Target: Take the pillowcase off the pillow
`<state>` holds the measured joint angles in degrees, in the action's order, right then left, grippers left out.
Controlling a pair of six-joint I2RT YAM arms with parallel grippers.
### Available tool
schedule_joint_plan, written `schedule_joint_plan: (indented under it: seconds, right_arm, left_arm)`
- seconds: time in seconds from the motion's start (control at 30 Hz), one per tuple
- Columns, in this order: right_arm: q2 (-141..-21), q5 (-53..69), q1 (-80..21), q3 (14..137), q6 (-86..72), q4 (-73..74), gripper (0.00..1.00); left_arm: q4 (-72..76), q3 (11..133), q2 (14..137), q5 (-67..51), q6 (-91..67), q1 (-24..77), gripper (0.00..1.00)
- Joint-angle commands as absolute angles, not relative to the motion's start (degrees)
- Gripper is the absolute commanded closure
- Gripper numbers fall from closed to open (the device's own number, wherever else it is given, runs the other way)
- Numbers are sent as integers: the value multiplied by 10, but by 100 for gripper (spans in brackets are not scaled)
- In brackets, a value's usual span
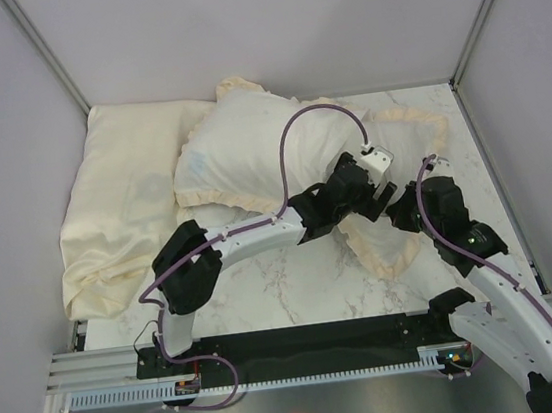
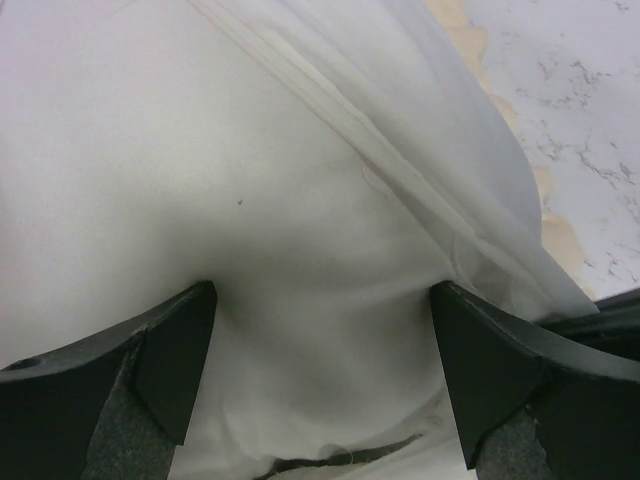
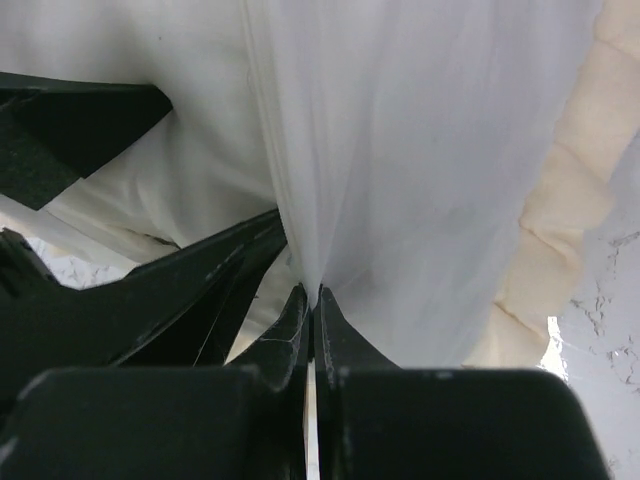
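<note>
The fingers (image 2: 170, 350) of the left gripper (image 2: 322, 300) stand wide apart and hold nothing. They straddle a smooth, plump white bulge that looks like the pillow (image 2: 150, 180), bare at the mouth of its cover. The right gripper (image 3: 313, 300) is closed tight, its fingers (image 3: 295, 335) pinching a thin sheet of white cloth: the pillowcase (image 3: 420, 150), drawn up taut from the pinch. Both grippers meet at the same spot, just beside each other.

Seen from above, the pillowcase lies whitish side up across the middle and far right of the worktop (image 1: 296, 285). Its cream frill (image 1: 393, 253) trails towards the near right edge, under the two grippers. A pale-yellow cloth (image 1: 126, 215) lies at the far left corner, touching the pillowcase's far left side.

The job seems to be at an early stage. The mouth of the cover is found and one layer is gripped, but the cover looks full along most of its length, so the pillow is mostly inside. What is left is probably to seize the pillow itself and pull the two apart.
</note>
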<state>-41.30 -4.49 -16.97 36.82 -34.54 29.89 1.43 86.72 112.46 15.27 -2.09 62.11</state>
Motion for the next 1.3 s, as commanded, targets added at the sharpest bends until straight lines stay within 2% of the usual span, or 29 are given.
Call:
schedule_joint_plan:
  seconds: [0.0,0.03,0.1,0.13,0.17,0.2,0.23,0.27,0.3,0.37,0.4,0.43,0.5,0.6,0.9,1.0,1.03,1.07,1.1,1.17,1.2,1.23,1.27]
  right_arm:
    - [-396,-37,-171,395,-343,328,98]
    - [-396,-40,-171,398,-343,330,97]
    - [-396,-41,-171,403,-338,335,93]
    - [-398,-41,-170,405,-337,336,91]
    - [-399,-40,-170,407,-332,337,88]
    - [-403,-40,-171,409,-329,339,79]
    - [-403,-40,-170,413,-322,342,75]
    - [-404,-40,-170,415,-319,349,71]
    - [-403,-35,-171,417,-316,351,62]
    - [-402,-20,-171,417,-306,351,50]
    - [-398,-3,-171,416,-305,351,39]
    - [-396,-1,-171,411,-304,350,32]
    - [-390,38,-171,405,-296,342,22]
    - [-389,49,-171,389,-295,331,19]
    - [-440,90,-171,324,-295,216,18]
    - [-466,117,-171,306,-292,145,20]
    - [-472,122,-171,302,-287,114,23]
    - [-482,130,-171,300,-281,101,30]
    - [-486,134,-171,296,-275,89,54]
    - [-490,137,-170,296,-265,78,75]
    - [-487,134,-170,298,-265,83,91]
    - [-483,128,-171,301,-263,100,98]
    - [-469,119,-171,303,-262,112,100]
  left_arm:
    - [36,895,1156,229,18,614,6]
    - [30,895,1161,226,20,614,22]
    - [20,898,1172,222,21,614,42]
    - [15,901,1176,219,22,614,71]
    - [9,904,1178,218,22,613,83]
    - [4,905,1179,220,22,612,92]
    - [4,907,1177,221,20,610,98]
    - [4,904,1173,226,19,605,98]
    - [4,901,1163,226,15,600,98]
    - [4,889,1149,211,5,586,98]
    - [4,886,1143,204,-15,580,98]
    - [4,882,1130,199,-21,571,98]
    - [4,875,1119,186,-36,563,98]
    - [-11,868,1103,158,-57,547,98]
    - [-26,853,1060,109,-91,528,98]
    - [-33,847,1050,99,-92,527,98]
    - [-35,846,1049,91,-94,525,98]
    - [-40,846,1047,87,-98,524,98]
    - [-41,845,1045,83,-99,521,98]
    - [-46,839,1038,69,-105,512,98]
    - [-47,836,1035,68,-105,506,98]
    - [-46,832,1029,67,-106,487,98]
    - [-45,824,1027,63,-111,475,98]
